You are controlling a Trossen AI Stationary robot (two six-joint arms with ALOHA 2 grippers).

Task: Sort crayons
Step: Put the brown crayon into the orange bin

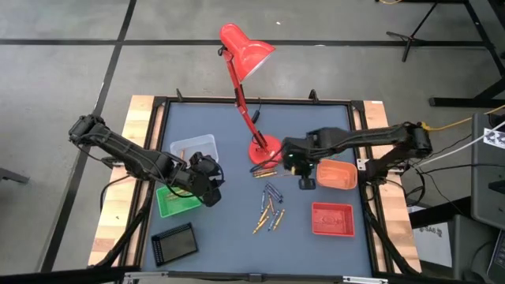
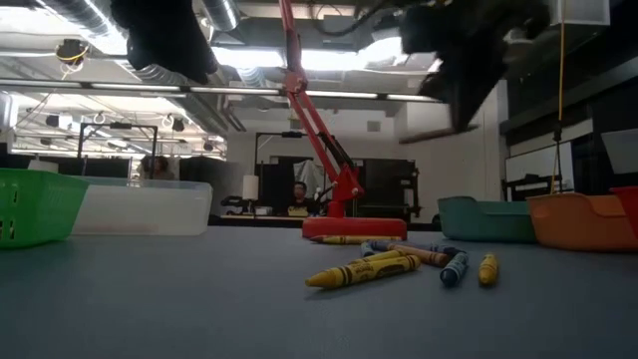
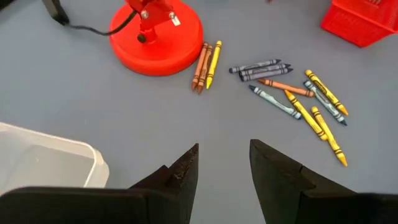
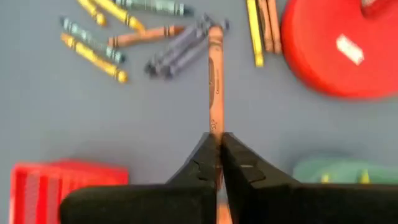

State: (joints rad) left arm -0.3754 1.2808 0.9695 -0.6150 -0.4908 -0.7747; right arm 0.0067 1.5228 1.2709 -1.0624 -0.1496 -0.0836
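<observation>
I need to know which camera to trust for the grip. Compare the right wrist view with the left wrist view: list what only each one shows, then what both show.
Only the right wrist view: the right claw shut on an orange crayon that sticks out ahead of it, and the edge of a teal tray.

Only the left wrist view: the left claw open and empty, with the corner of a clear plastic bin beside it.

Both: the red lamp base, the yellow and brown crayons lying next to it, the loose crayon pile on the grey table, and a red tray.
</observation>
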